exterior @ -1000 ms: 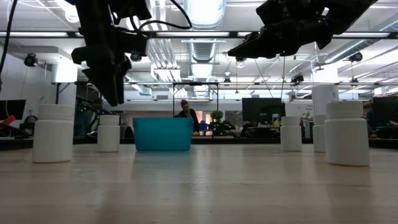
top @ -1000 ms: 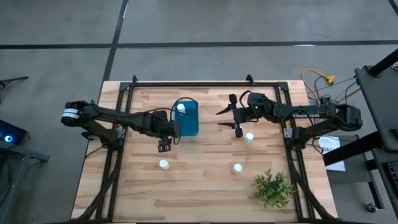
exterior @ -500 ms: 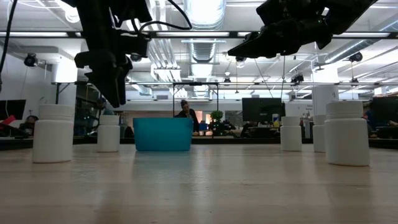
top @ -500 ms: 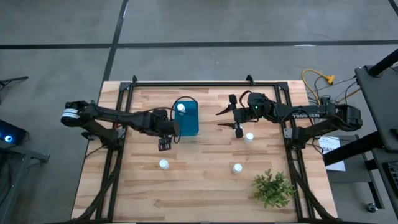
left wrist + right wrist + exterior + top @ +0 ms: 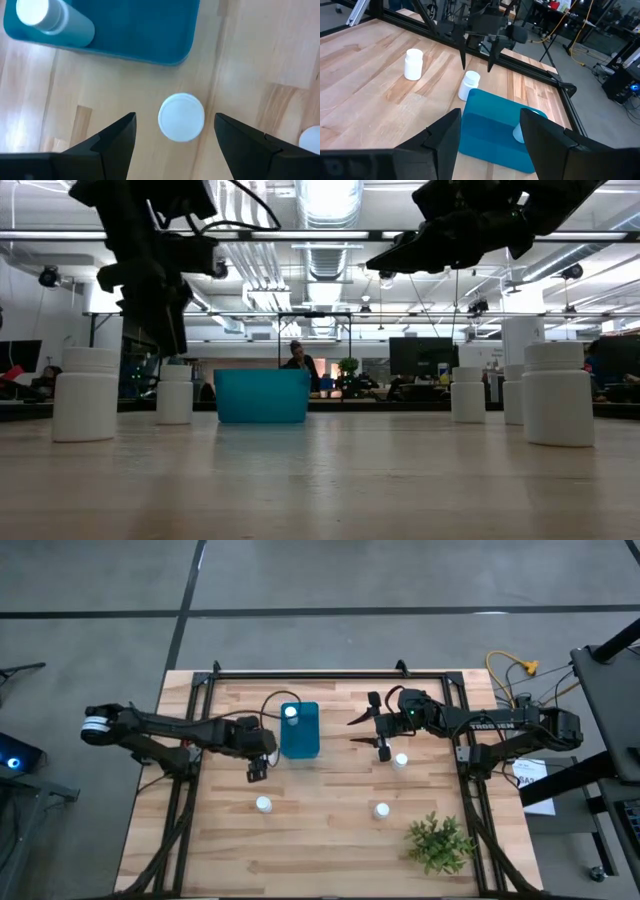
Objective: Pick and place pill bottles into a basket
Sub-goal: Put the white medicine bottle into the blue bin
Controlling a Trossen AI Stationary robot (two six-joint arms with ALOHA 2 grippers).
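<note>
The blue basket (image 5: 308,743) stands at the table's middle with one white pill bottle (image 5: 291,712) upright in its far end. Just left of the basket my left gripper (image 5: 175,116) hangs open, pointing steeply down. Its fingers stand on either side of, and above, a pill bottle (image 5: 181,117) that stands on the wood; they do not touch it. My arm partly hides that bottle in the high view. My right gripper (image 5: 366,735) waits open, raised, right of the basket. Four more bottles (image 5: 263,804) (image 5: 381,809) (image 5: 400,760) stand on the table.
A green plant (image 5: 438,842) sits at the near right corner. A black frame rail (image 5: 330,674) runs along the table's far edge, with side rails left and right. Bare wood lies between the near bottles and the near edge.
My left gripper has drawn back from the basket toward the table's left edge and sunk a little, mostly in the last half second. It now hangs over the bottle beside the basket. Its fingers stay open.
</note>
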